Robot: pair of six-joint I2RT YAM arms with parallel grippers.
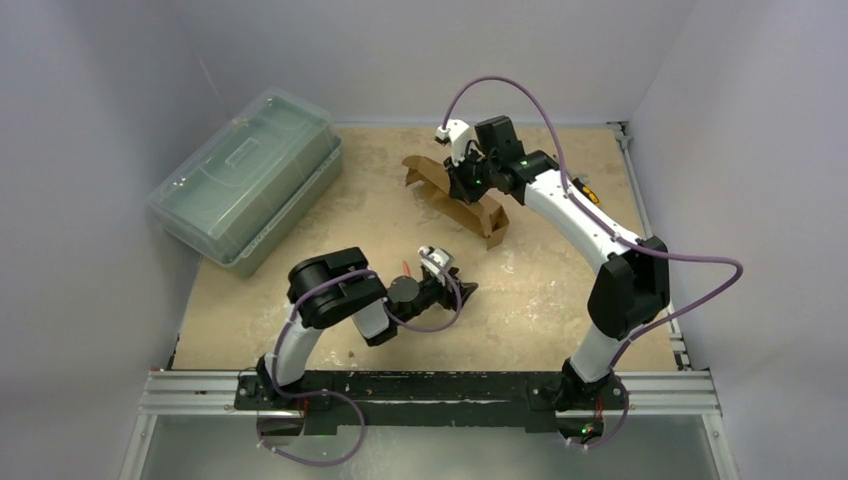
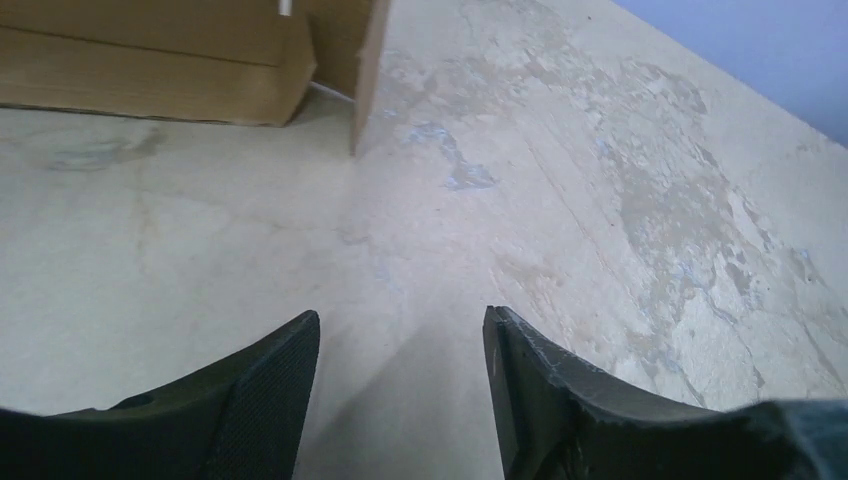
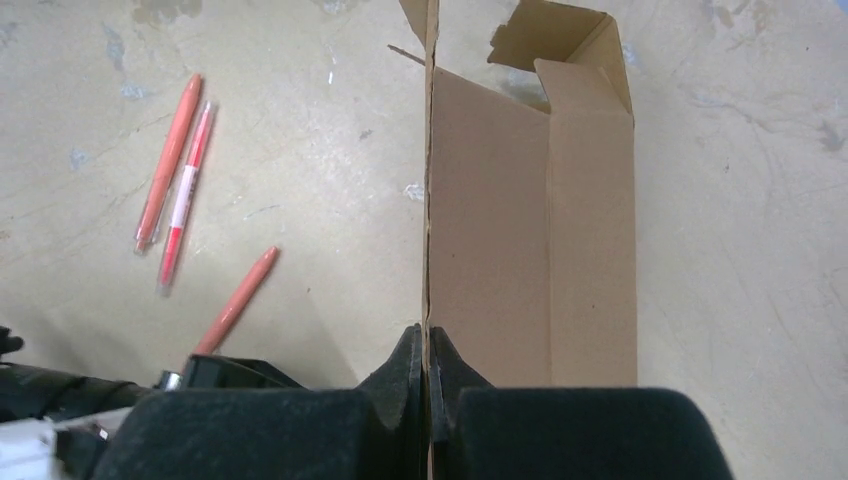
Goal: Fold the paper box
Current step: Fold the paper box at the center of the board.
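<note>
While the right tool (image 3: 428, 352) clamps an upright wall of the paper box (image 3: 530, 230), which runs far-left to near-right, the left tool (image 2: 400, 335) hangs parted and empty on its near side.

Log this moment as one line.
left gripper: open, empty | right gripper: shut on paper box wall edge | end flaps: open

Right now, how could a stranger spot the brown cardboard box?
Start at the large translucent green plastic case, far left. Right of it, the right gripper pinches a plain brown cardboard box. Unlike the thin orange pens nearby, it has open flaps.
</note>
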